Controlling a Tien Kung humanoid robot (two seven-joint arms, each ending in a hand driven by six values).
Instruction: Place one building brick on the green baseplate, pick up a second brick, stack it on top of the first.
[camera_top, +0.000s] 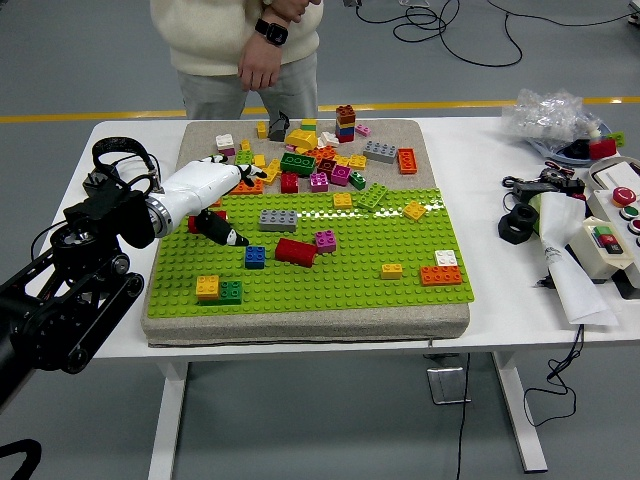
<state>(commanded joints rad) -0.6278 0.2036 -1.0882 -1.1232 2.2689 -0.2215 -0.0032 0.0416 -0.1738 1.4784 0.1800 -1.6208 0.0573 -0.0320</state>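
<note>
Bright, even overhead light, soft shadows, sharp focus, faint glare along the green baseplate (330, 265) far edge
</note>
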